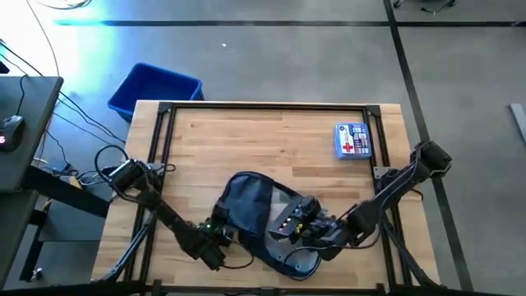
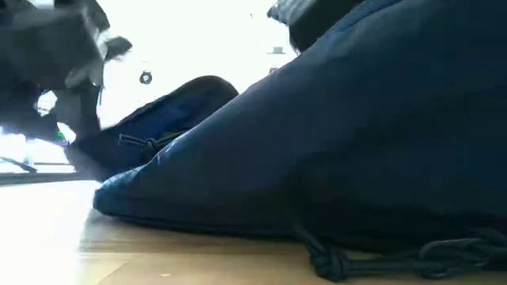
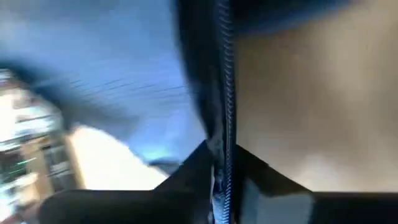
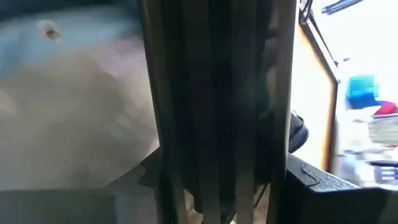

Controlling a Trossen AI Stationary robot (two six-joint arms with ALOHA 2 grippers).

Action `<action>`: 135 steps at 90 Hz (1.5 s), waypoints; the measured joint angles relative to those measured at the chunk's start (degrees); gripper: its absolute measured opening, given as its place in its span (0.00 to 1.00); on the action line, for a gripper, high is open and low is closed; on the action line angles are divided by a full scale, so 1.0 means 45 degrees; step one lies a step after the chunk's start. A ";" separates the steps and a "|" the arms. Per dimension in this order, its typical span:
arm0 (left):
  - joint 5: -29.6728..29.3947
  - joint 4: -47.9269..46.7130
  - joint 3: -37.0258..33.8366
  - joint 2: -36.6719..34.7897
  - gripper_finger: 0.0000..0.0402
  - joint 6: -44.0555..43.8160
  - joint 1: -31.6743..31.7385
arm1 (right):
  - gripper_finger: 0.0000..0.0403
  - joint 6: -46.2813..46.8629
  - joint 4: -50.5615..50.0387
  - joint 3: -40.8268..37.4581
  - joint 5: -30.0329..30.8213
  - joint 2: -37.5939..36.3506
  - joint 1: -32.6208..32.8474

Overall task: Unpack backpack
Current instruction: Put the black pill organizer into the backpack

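Left fingers (image 3: 214,168) pinch the backpack (image 1: 255,215) zipper edge; right fingers' (image 1: 306,220) grip unclear; first-aid pouch (image 1: 352,140) well apart.

The left arm is stretched from the bench's left edge toward its near edge, where the left hand (image 1: 215,241) is held low. The right arm is folded in from the right edge, and the right hand (image 1: 306,224) is lowered near the near edge.
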 joint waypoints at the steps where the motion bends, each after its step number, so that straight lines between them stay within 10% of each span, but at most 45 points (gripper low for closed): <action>1: -0.0318 -0.0187 0.0080 -0.0003 0.03 -0.0086 -0.0020 | 0.39 -0.0119 -0.0005 0.0000 0.0084 0.0057 0.0001; 41: -0.9194 -0.5841 0.3661 -0.0036 0.00 -0.0742 0.0317 | 0.39 -0.3953 0.0795 0.0000 0.1959 0.2290 -0.0053; 110: -0.9325 -0.5629 0.6419 -0.0031 0.00 0.1762 0.0519 | 0.39 -0.7685 0.7294 0.0019 0.0896 0.3931 -0.3534; 135: -0.9383 -0.5535 0.6433 -0.0031 0.00 0.1396 0.0417 | 0.84 -0.7509 0.7966 0.0503 -0.0913 0.3945 -0.4648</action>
